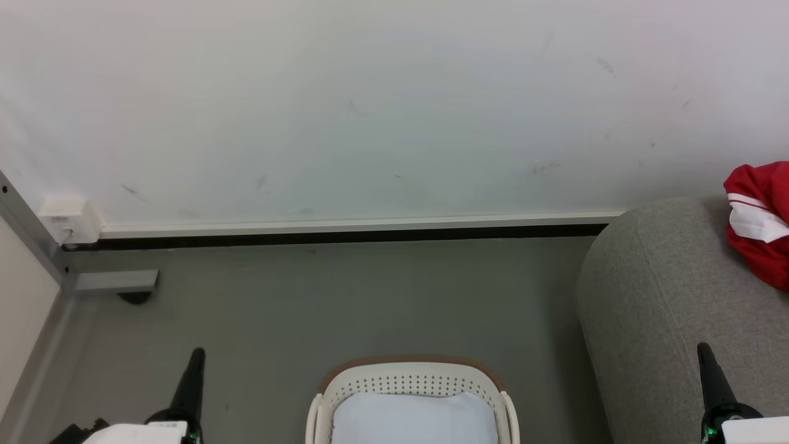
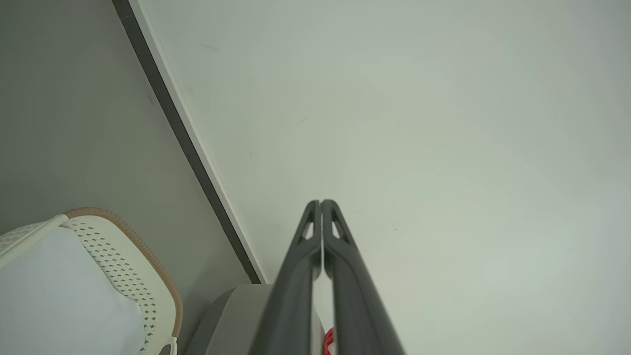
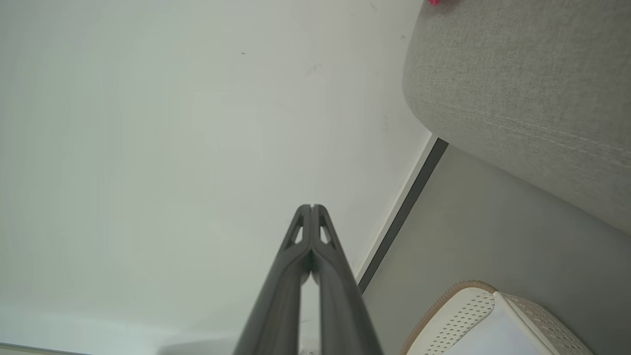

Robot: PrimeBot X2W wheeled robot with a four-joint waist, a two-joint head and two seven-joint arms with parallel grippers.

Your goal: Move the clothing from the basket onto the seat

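Head view: one basket (image 1: 412, 377) stands on the floor (image 1: 308, 308) at the bottom centre, and one pale blue-white pad (image 1: 413, 419) lies flat in it. One seat (image 1: 666, 308) bulks at the right, apart from the basket with a strip of floor between them. One bundle of red-and-white clothing (image 1: 759, 228) lies on top of the seat at the right edge; how many garments are in it cannot be told. Two grippers show: the left gripper (image 1: 197, 354) at the lower left over the floor and the right gripper (image 1: 703, 349) at the lower right over the seat, each with its fingers pressed together and holding nothing. Behind runs a pale wall (image 1: 394, 111) with a dark skirting strip (image 1: 333, 237). One white box (image 1: 69, 219) sits on the wall at the left, with a grey metal foot (image 1: 116, 280) below it.

Left wrist view: the left gripper (image 2: 321, 203) points at the wall (image 2: 443, 123), fingers together and empty. The basket (image 2: 129, 256) with its pad (image 2: 59, 296) sits at the lower left. A corner of the seat (image 2: 231, 315) shows behind the fingers, with a sliver of the clothing (image 2: 329, 339).

Right wrist view: the right gripper (image 3: 311, 207) is likewise closed on nothing. The seat (image 3: 532, 88) is at the upper right, with a speck of the clothing (image 3: 434, 2) at the top edge. The basket (image 3: 461, 308) and its pad (image 3: 493, 337) are at the lower right.
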